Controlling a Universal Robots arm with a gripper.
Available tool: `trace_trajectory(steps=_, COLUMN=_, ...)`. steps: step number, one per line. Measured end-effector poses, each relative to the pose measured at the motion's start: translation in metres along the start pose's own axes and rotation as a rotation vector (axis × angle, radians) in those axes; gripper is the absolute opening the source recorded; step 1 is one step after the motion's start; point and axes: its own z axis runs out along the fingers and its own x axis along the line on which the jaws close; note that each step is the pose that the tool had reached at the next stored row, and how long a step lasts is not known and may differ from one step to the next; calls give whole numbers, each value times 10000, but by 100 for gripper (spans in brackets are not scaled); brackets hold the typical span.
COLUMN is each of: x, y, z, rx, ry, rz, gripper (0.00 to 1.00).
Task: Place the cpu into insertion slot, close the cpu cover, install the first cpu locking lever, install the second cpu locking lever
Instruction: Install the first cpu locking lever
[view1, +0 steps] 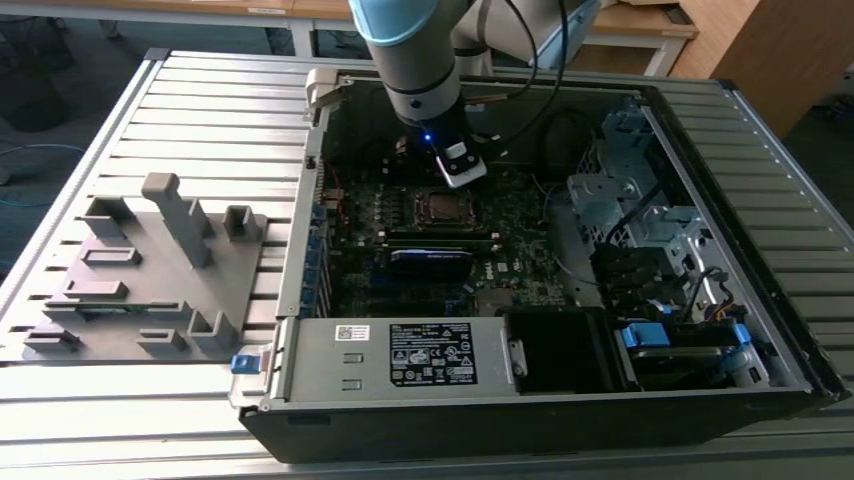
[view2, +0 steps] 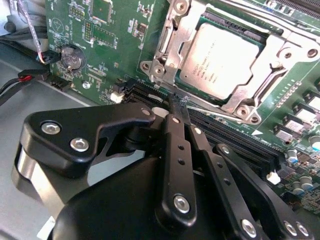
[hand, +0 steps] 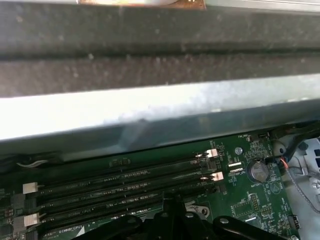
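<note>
I have the gripper (view1: 461, 172) low inside the open computer case (view1: 747, 120), just above the upper edge of the socket at the middle of the exterior view. The room around it is tight: the case's top wall lies close behind the arm, the drive cage (view1: 627, 205) crowds the right of the frame, and the power supply (view1: 400, 355) blocks the bottom. The widest free space is over the motherboard (view1: 380, 215), left of the socket.

In the second wrist view the gripper (view2: 175, 102) has its jaws drawn together with no gap that I can see. The tips sit at the lower left corner of the socket frame, where a thin lever rod (view2: 215, 114) runs off to the right. I cannot tell whether the rod is pinched between the tips.

The cpu (view2: 222, 60) lies flat in the insertion slot (view2: 235, 25), upper right of that frame. The cpu cover (view2: 170, 45) is down around it. A second, thicker lever (view2: 272, 77) lies along the cover's right side, though I cannot make out whether its end is hooked. The memory slots (view2: 240, 145) run just below the socket, and the black linkages hide part of them.

In the first wrist view a grey case wall (hand: 150, 115) takes the upper half. The gripper (hand: 172, 207) is cut off at the bottom edge, below the memory slots (hand: 125, 185), and it hides the socket. A coin battery (hand: 258, 171) sits at the right.
</note>
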Motion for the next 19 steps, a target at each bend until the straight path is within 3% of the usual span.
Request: trace_trajectory(steps=19, x=5, y=2, z=-12, rx=-137, ry=-39, rz=296, gripper=11)
